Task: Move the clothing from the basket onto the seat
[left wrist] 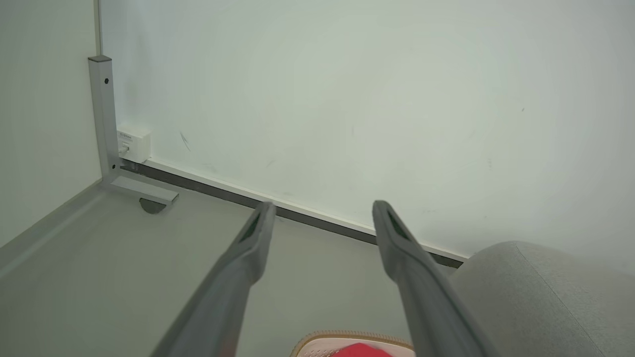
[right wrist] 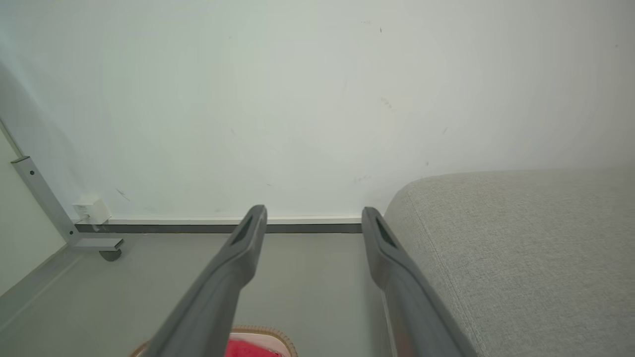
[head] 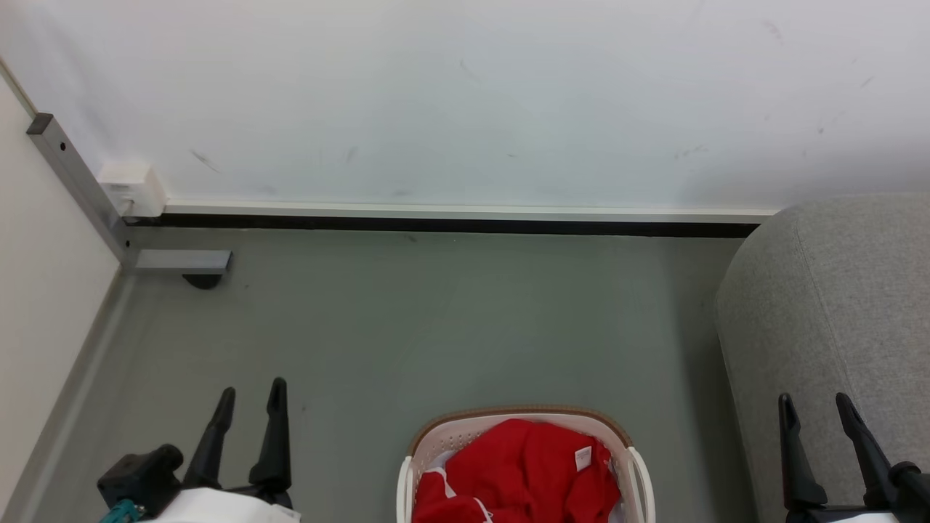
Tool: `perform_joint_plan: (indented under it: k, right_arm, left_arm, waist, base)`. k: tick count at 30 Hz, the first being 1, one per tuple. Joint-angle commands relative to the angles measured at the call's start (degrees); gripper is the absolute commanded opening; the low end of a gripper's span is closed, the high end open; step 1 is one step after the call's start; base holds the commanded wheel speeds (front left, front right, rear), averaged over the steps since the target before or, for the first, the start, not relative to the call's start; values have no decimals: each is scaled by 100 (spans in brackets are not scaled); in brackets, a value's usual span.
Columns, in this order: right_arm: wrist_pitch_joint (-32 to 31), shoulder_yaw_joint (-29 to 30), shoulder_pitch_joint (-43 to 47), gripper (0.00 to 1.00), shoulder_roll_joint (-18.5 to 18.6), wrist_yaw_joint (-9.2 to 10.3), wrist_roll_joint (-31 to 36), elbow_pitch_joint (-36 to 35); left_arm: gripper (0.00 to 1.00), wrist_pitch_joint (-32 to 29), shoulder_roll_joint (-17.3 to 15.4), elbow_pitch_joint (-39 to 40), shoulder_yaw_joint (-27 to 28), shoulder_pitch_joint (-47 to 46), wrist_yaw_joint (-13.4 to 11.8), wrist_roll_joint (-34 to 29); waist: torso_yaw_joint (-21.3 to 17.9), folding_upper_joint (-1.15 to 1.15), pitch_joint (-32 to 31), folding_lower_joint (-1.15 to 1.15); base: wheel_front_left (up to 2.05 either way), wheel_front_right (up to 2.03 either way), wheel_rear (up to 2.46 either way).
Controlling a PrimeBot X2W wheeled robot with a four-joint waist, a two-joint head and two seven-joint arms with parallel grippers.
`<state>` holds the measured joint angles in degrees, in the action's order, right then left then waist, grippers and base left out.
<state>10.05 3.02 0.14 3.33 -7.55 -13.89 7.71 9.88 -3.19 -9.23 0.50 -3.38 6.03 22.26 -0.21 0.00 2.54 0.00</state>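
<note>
Claws stand wide and empty: the left gripper (head: 252,388) hangs over the grey floor (head: 436,327), the right gripper (head: 814,399) hangs at the near end of the light grey sofa (head: 835,305). Between them, low in the head view, the laundry basket (head: 450,436) sits on the floor just beside the sofa, with the red clothing (head: 523,465) heaped inside, white label up. Apparently the first reach has not begun. Next, one arm must drop inward over the rim, pinch a fold, lift clear, then swing it to the sofa.
</note>
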Motion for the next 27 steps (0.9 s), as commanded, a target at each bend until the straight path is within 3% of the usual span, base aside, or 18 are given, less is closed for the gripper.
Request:
perform_joint_plan:
  k: [1,27]
  right_arm:
    - [51,32,24,100,6,8,148,-67]
    - [372,121,232,100,-32,10,1317,-118]
  left_arm:
    - [100,69,-62,36,32,23,28,-163]
    - [100,389,-9,-335,130,113,108,-1353]
  waist:
    - [-5,0,3,0]
    - [20,0,-117,0]
  base:
    - [0,0,0]
    - [0,0,0]
